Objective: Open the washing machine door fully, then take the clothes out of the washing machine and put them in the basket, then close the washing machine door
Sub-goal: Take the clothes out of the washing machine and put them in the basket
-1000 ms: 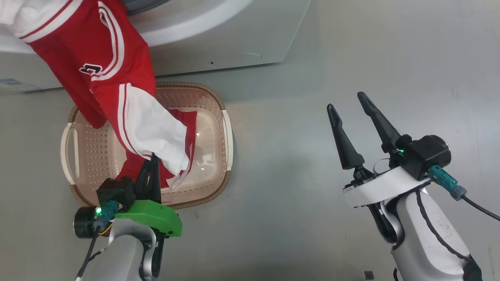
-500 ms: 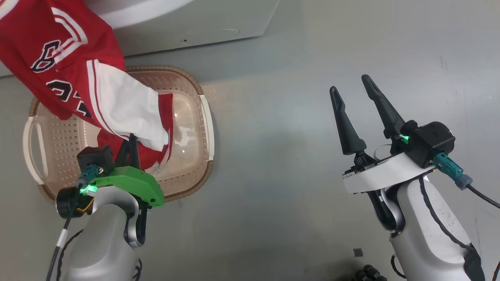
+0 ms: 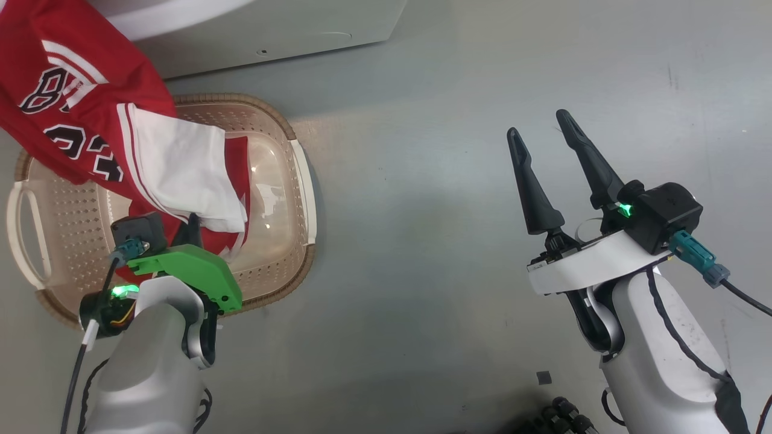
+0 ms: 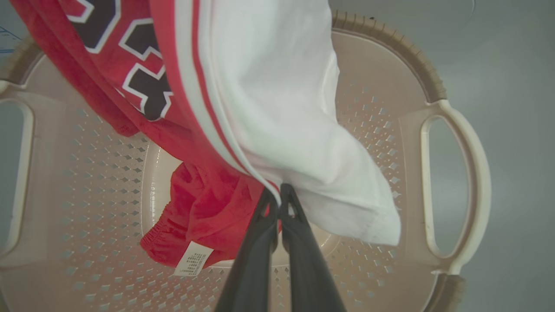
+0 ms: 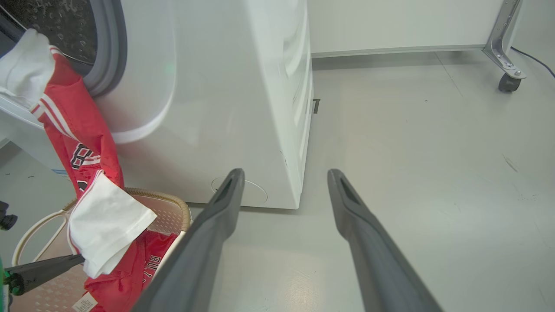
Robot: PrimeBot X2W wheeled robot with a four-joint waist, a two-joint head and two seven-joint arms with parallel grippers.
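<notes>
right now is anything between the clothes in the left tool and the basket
Nothing visible. The left tool is shut on the clothes right above the open basket, with a red part already inside; their upper end drapes from the washing machine opening.

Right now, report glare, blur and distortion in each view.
Head view: sharp, even light, small glare spots on the basket bottom. Left wrist view: the clothes up close look soft, and the wide lens bows the basket rim. Right wrist view: the right tool softens toward the bottom edge; the washer edges bow slightly; faint sheen on the floor.
</notes>
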